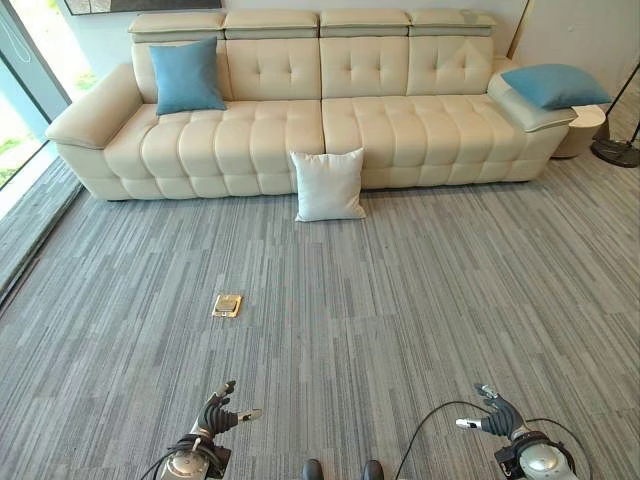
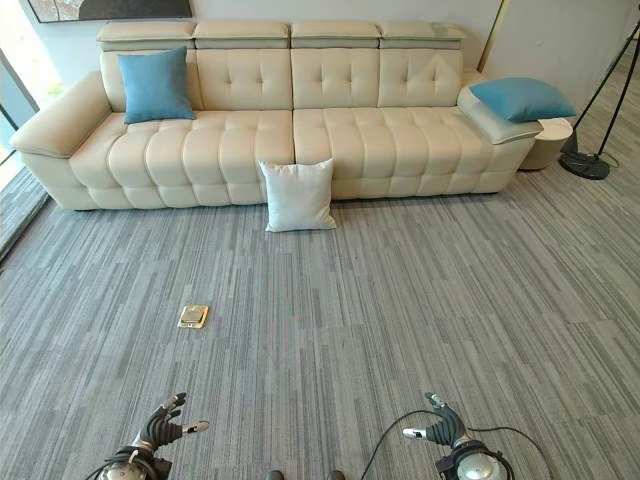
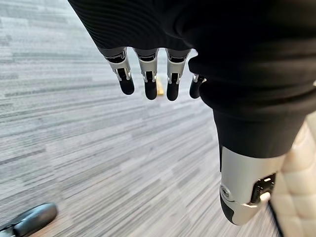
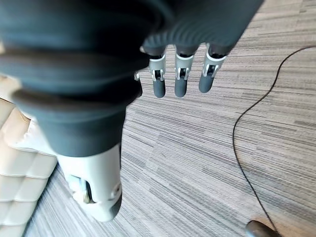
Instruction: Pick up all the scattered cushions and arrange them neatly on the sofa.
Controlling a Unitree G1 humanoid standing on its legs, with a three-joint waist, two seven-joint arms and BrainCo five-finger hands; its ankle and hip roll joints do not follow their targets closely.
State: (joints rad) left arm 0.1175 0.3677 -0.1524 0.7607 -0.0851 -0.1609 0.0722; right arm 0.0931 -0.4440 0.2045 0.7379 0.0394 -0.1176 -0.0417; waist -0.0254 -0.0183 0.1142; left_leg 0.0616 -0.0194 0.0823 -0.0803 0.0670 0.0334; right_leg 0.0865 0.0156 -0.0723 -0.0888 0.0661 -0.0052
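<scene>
A white cushion (image 1: 329,184) stands on the carpet, leaning against the front of the cream sofa (image 1: 250,135) near its middle. One blue cushion (image 1: 187,75) stands upright against the sofa's left backrest. Another blue cushion (image 1: 556,85) lies on the sofa's right armrest. My left hand (image 1: 217,413) hangs low at the near left, far from the cushions, fingers (image 3: 148,74) relaxed and holding nothing. My right hand (image 1: 493,411) is at the near right, likewise open and empty, its fingers (image 4: 180,74) straight over the carpet.
A small brass floor plate (image 1: 227,305) is set in the grey striped carpet between me and the sofa. A floor lamp base (image 1: 619,150) and a round side table (image 1: 583,128) stand right of the sofa. Glass windows (image 1: 20,110) line the left.
</scene>
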